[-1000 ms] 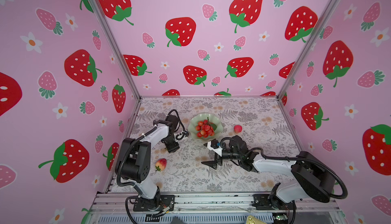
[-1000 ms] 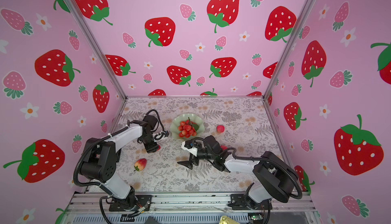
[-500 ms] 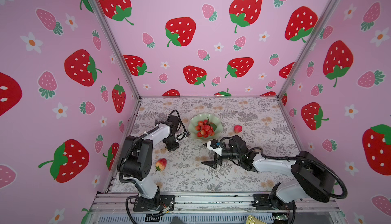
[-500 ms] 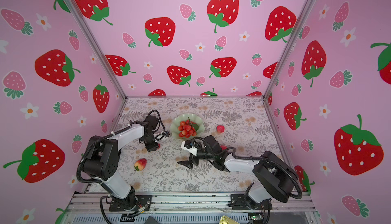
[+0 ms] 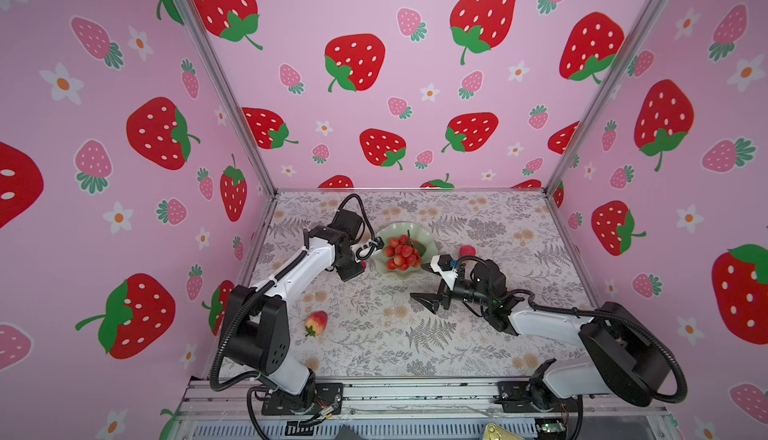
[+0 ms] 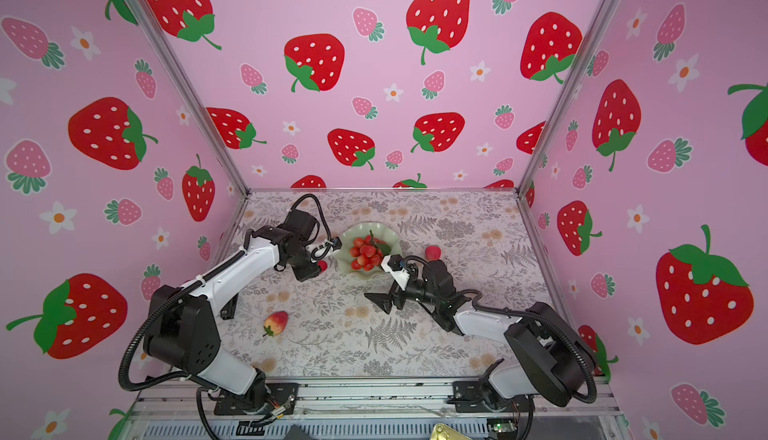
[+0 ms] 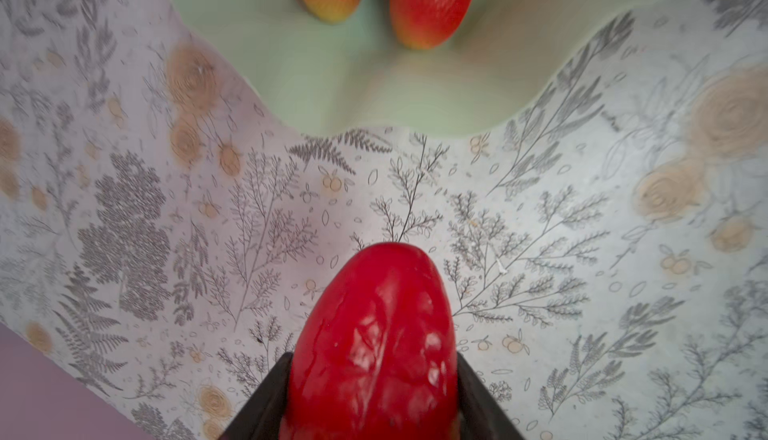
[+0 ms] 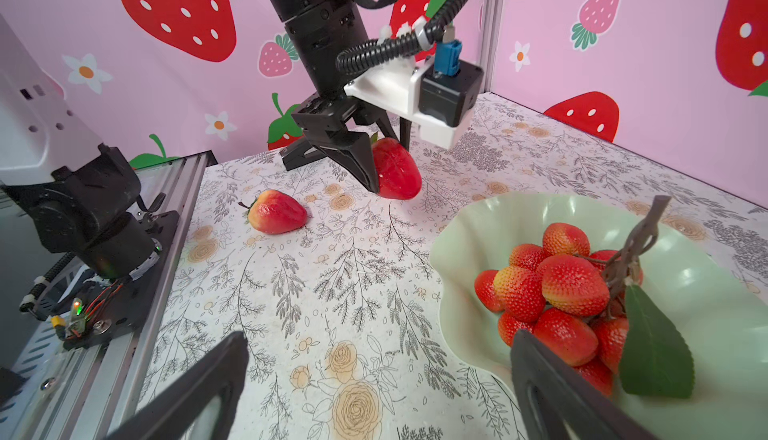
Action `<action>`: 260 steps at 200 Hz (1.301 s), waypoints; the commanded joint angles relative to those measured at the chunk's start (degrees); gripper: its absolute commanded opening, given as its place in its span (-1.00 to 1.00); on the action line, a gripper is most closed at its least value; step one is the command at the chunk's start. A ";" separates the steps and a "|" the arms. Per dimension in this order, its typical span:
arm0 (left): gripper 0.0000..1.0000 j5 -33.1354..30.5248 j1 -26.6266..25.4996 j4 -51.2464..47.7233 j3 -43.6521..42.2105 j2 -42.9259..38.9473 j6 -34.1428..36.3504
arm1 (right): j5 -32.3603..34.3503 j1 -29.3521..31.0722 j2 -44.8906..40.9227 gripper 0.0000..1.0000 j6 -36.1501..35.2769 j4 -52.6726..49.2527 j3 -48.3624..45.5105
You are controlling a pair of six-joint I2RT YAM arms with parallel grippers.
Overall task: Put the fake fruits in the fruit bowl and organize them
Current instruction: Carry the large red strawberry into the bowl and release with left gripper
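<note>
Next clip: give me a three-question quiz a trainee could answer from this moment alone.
1. True or false: the left tool grips a red strawberry.
2. What lies in the fruit bowl? A) a berry bunch B) a banana C) nothing
3. Is the right tool open or shut?
Key: 1 true; 2 A; 3 open, holding nothing.
</note>
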 commanded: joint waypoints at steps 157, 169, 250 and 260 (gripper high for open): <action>-0.02 -2.66 -6.32 -1.38 25.89 23.60 -0.48 | 0.56 -0.28 -2.12 0.99 -0.31 1.69 -0.72; -0.02 -2.92 -6.33 -1.77 26.23 24.18 -0.29 | 0.84 -0.32 -2.28 0.99 -0.54 1.31 -0.64; 0.16 -3.68 -6.38 -1.61 26.32 24.18 -0.51 | 0.75 -0.30 -2.16 0.99 -0.66 1.14 -0.52; 0.18 -3.22 -6.42 -1.26 26.25 23.59 -0.60 | 0.72 -0.28 -2.15 0.99 -0.70 1.13 -0.49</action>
